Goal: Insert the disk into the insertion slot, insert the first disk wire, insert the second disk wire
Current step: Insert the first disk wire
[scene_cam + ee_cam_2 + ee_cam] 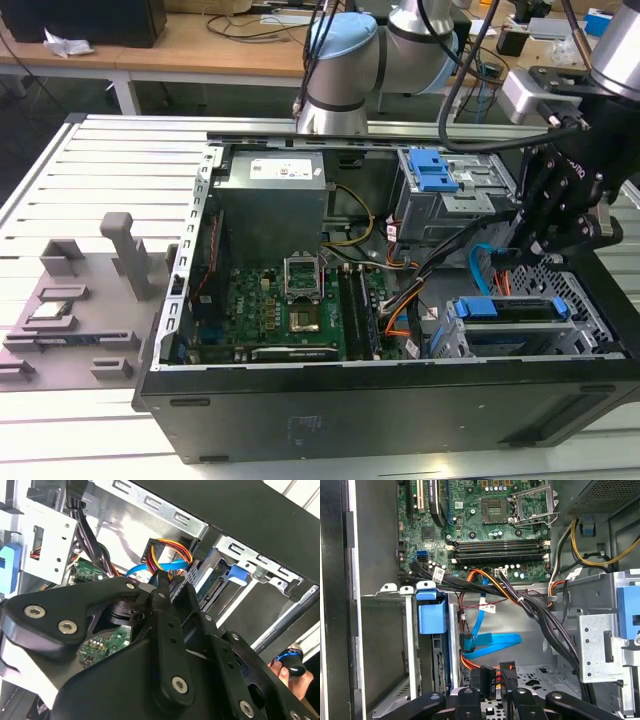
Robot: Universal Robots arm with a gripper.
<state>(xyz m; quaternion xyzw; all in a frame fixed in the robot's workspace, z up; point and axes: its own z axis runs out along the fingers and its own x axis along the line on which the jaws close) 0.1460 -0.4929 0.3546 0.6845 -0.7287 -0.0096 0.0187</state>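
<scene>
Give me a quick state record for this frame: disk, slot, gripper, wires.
disk: seated in the insertion slot, blue carrier showing
insertion slot: silver cage, exterior view's right of the case
gripper: shut on the power connector, close to the disk
power connector: black, coloured wires; not seen plugged
blue data cable: loose, plug apart from the disk

gap, insertion slot (409,640) to tall grey cage (600,645): narrow, blue flat cable (492,642) and black wire bundle (540,617) cut right across
perforated case panel (540,679): bare patch past those cables
gap's mouth: jaws pinching a black plug (489,674) sit there
</scene>
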